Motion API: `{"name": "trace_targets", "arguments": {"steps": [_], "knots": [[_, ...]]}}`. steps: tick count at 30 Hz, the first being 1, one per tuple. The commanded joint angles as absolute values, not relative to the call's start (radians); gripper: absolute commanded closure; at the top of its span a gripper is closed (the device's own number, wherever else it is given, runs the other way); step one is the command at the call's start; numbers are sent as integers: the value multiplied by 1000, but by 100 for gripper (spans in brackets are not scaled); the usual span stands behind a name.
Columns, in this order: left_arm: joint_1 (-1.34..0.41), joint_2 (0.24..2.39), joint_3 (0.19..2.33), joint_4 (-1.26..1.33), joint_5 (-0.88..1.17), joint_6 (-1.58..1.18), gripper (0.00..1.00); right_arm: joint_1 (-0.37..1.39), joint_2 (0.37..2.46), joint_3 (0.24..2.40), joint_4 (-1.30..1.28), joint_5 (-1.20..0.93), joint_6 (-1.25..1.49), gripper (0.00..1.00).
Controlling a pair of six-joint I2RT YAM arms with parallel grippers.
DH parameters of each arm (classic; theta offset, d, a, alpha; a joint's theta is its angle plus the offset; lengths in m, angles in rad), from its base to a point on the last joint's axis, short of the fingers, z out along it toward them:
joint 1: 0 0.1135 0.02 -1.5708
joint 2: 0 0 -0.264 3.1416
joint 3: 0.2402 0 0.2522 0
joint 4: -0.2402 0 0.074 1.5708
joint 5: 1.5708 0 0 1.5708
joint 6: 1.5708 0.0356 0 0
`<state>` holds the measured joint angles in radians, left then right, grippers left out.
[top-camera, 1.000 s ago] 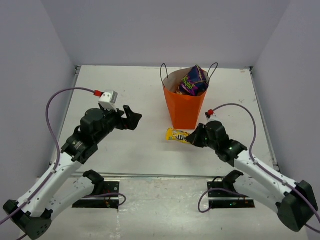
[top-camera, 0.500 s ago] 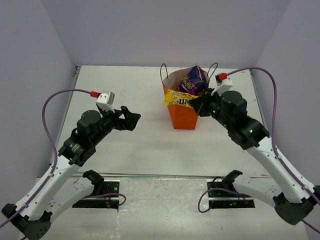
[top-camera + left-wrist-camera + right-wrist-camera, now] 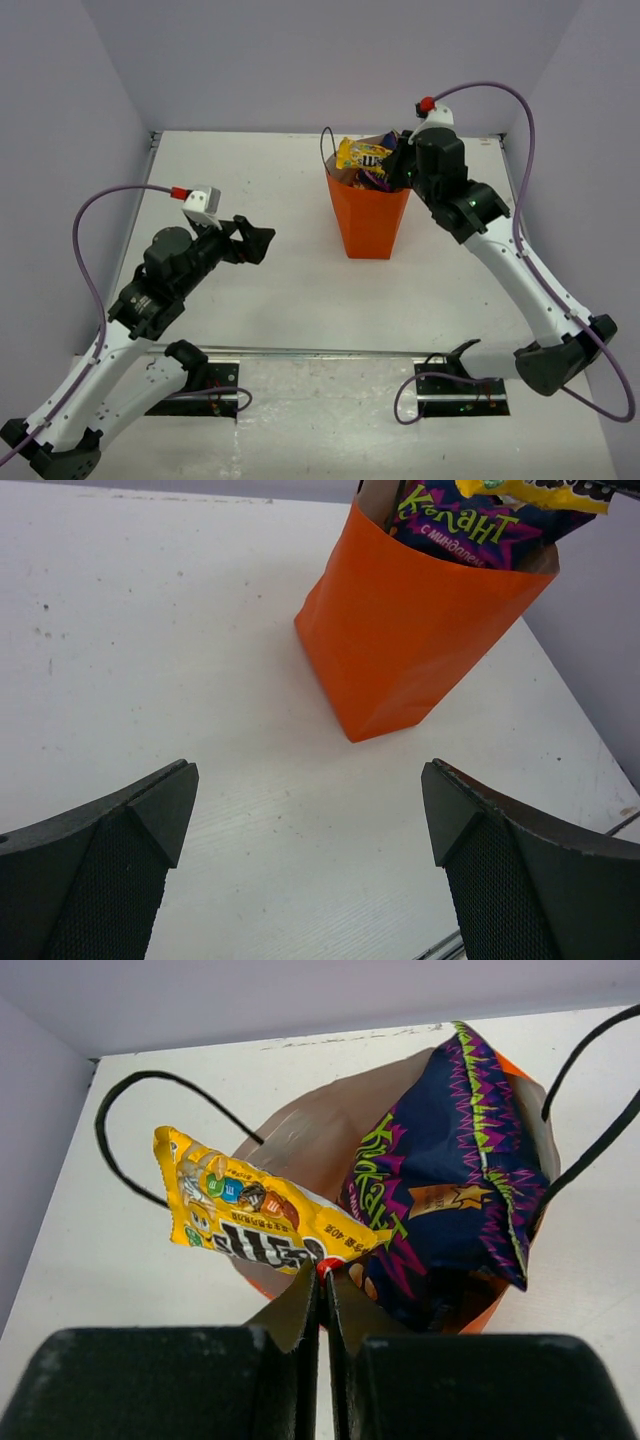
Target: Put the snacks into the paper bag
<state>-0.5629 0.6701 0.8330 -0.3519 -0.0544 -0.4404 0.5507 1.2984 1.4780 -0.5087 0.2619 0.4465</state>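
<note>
The orange paper bag (image 3: pixel 369 212) stands upright at the table's middle back, black cord handles up. A dark purple nut bag (image 3: pixel 452 1200) sticks out of its mouth. My right gripper (image 3: pixel 325 1278) is shut on the corner of a small yellow pack (image 3: pixel 255 1215), which hangs level just above the bag's open mouth (image 3: pixel 361 155). My left gripper (image 3: pixel 308 780) stands wide open over bare table left of the paper bag (image 3: pixel 410 640), with nothing between its fingers. The purple bag (image 3: pixel 470 525) and the yellow pack (image 3: pixel 540 490) show at the top of the left wrist view.
White table (image 3: pixel 290 280) walled by pale panels on three sides. A metal rail (image 3: pixel 320 352) runs along the near edge by the arm bases. Cables loop from both wrists.
My right gripper carried the yellow pack from the table in front of the bag up to above the bag's mouth. The left arm drew back slightly, still open.
</note>
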Motion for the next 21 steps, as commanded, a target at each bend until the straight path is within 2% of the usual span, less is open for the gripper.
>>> {"name": "trace_targets", "arguments": {"steps": [1,3,4,5,6,7,8,12,16,21], "knots": [[-558,653,830,-364,-87,-413,0,529,1345,1548,-497,313,411,100],[-558,652,827,-364,-86,-416,0,526,1362,1563,-495,354,400,100],[-558,653,827,-362,-86,-417,0,525,1371,1574,-495,370,396,93],[-557,655,825,-362,-81,-420,0,523,1387,1591,-497,380,381,74],[-557,658,825,-364,-80,-420,0,523,1390,1597,-497,391,373,51],[-557,660,825,-362,-80,-422,0,523,1391,1604,-495,400,370,9],[-557,661,825,-364,-80,-422,0,523,1390,1618,-495,406,370,1],[-557,666,836,-367,-92,-411,0,525,1303,1618,-459,385,345,1],[-558,667,850,-380,-142,-364,0,525,1117,1446,-295,350,281,1],[-558,666,848,-388,-196,-330,0,525,922,1267,-255,354,317,1]]}}
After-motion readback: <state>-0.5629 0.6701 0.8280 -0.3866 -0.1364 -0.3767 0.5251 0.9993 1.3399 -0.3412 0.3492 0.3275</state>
